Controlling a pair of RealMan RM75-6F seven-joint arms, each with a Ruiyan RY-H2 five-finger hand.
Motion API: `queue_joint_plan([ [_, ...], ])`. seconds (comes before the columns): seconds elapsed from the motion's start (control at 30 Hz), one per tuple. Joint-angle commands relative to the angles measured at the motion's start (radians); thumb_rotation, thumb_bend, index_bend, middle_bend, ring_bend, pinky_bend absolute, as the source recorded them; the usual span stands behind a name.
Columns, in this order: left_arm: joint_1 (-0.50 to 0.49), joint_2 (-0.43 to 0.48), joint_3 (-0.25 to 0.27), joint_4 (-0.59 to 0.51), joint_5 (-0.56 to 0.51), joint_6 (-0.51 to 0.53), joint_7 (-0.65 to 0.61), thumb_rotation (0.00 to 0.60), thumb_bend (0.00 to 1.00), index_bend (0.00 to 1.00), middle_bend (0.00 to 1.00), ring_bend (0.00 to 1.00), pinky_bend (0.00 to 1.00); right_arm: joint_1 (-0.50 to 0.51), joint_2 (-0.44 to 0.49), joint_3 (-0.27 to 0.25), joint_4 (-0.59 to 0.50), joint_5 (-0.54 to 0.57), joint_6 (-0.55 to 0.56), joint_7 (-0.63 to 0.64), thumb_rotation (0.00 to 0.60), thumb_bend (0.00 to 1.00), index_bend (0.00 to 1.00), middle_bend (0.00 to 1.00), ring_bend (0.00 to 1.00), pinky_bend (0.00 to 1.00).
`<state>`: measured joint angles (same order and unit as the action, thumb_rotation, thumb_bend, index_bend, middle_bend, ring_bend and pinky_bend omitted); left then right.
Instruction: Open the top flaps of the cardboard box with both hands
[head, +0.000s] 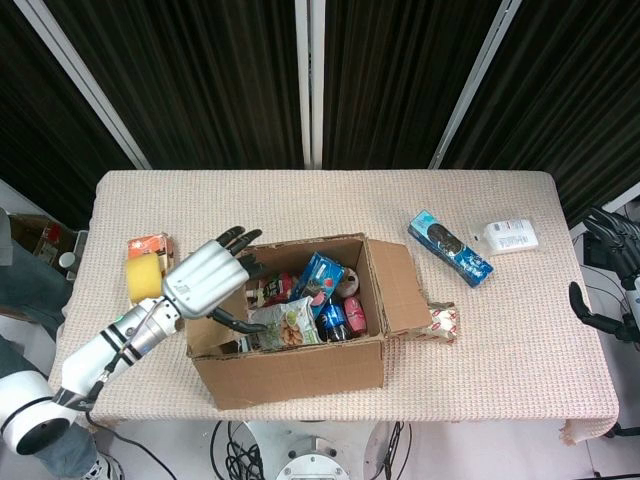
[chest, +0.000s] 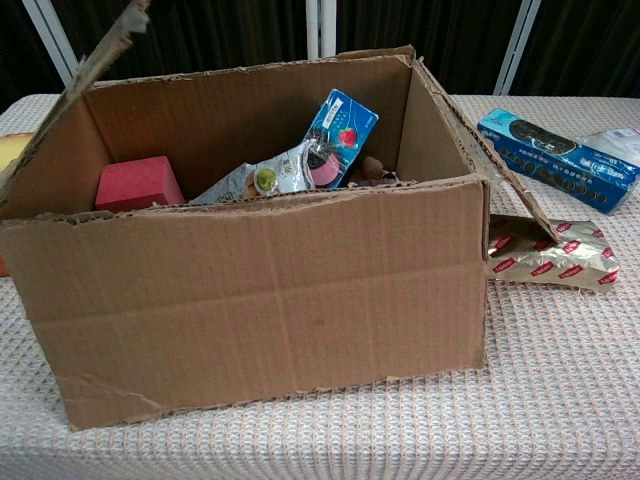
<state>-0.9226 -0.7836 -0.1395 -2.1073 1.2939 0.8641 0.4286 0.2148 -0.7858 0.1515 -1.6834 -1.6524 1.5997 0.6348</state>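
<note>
The cardboard box (head: 300, 340) stands near the front edge of the table (head: 500, 340), on a beige woven cloth with a waffle texture. Its top is open and its edges are torn and rough; snack packets (chest: 340, 130) and a red block (chest: 138, 182) lie inside. The left hand (head: 205, 283), silver with dark fingers spread apart, hovers over the left flap (chest: 80, 80) and holds nothing. The right hand (head: 610, 265) hangs beyond the table's right edge, fingers apart. Behind the table hang dark curtains (head: 220, 80).
</note>
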Motion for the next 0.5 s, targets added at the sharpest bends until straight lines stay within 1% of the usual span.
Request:
queue_joint_plan([
  [0.03,0.039,0.072,-0.002,-0.040,0.007,0.029,-0.002,0.000,0.00,0.35,0.43,0.07,0.15,0.003,0.002,0.001,-0.006,-0.002,-0.003,-0.003,0.600,0.44,0.00,0.00,0.00,0.00],
  [0.17,0.079,0.152,0.007,-0.076,-0.013,0.030,-0.026,0.000,0.00,0.35,0.44,0.07,0.15,0.007,0.002,0.002,-0.017,-0.007,-0.004,-0.012,0.600,0.44,0.00,0.00,0.00,0.00],
  [0.37,0.133,0.240,0.020,-0.116,-0.054,0.013,-0.085,0.000,0.00,0.35,0.45,0.07,0.15,0.018,-0.008,0.000,-0.026,-0.017,-0.017,-0.033,0.600,0.44,0.00,0.00,0.00,0.00],
  [0.5,0.167,0.273,0.037,-0.114,-0.088,-0.006,-0.105,0.000,0.00,0.34,0.45,0.08,0.15,0.024,-0.014,-0.001,-0.029,-0.020,-0.023,-0.042,0.600,0.44,0.00,0.00,0.00,0.00],
])
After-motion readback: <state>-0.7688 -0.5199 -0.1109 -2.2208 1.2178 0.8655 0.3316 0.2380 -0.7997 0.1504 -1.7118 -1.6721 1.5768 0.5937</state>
